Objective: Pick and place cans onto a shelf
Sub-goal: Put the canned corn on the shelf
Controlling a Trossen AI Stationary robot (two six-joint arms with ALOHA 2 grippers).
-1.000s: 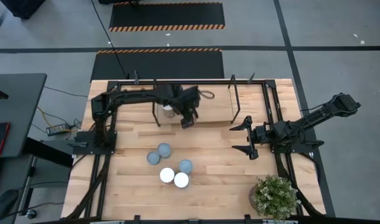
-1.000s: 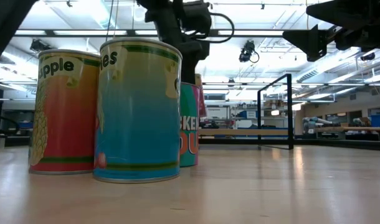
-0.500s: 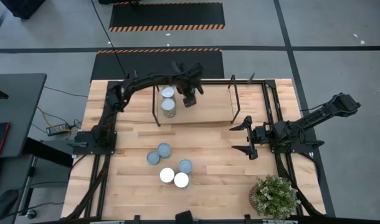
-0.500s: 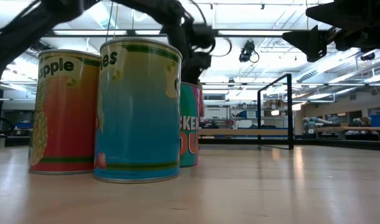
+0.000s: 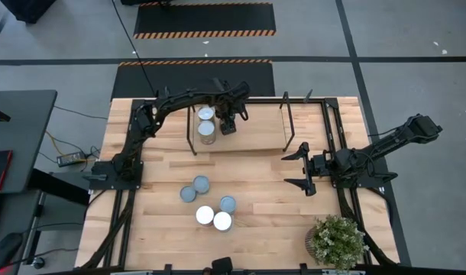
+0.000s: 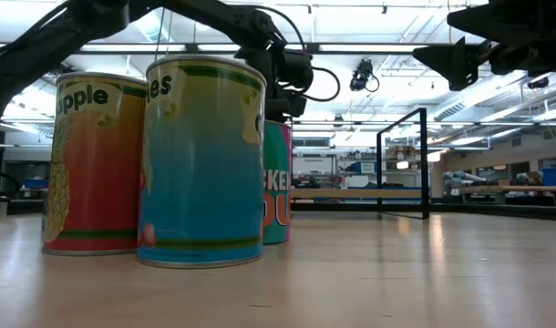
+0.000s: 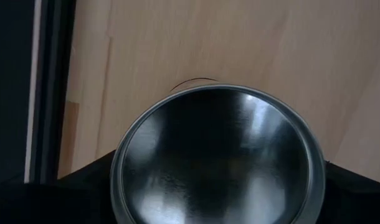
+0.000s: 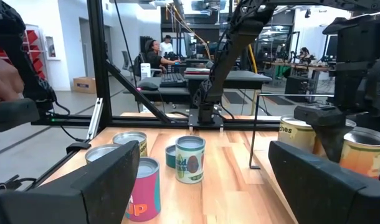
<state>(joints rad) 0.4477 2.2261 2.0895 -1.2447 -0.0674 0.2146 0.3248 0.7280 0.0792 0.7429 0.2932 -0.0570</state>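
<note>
My left gripper [image 5: 229, 124] hangs over the shelf [image 5: 256, 136] at the table's far side, pointing down, shut on a can whose round shiny top [image 7: 218, 149] fills the left wrist view. Two other cans [image 5: 207, 122] stand on the shelf board just left of it. Several more cans [image 5: 206, 202] stand upright on the table's near middle; in the low view they [image 6: 200, 164] hide the held can. My right gripper [image 5: 292, 169] waits open and level at the table's right, touching nothing. My left gripper has the can between its two fingers [image 7: 84, 190], which stand against opposite sides of its wall just under the top rim [image 7: 120, 177]. The fingers come from above, pointing down. The can is upright; whether its base rests on the shelf board cannot be seen.
Thin black rod uprights [image 5: 286, 122] frame the shelf, and black rails [image 5: 332, 130] run along the table's edges. A potted plant [image 5: 338, 241] stands at the near right corner. Bare shelf board lies to the right of my left gripper. People sit at desks [image 8: 154, 53] beyond the table.
My left gripper has gone with its can from over the shelf's near edge toward the table's far edge and has tipped steeper downward. In the last half second it has shifted only a little. The arm no longer covers the two cans on the shelf.
</note>
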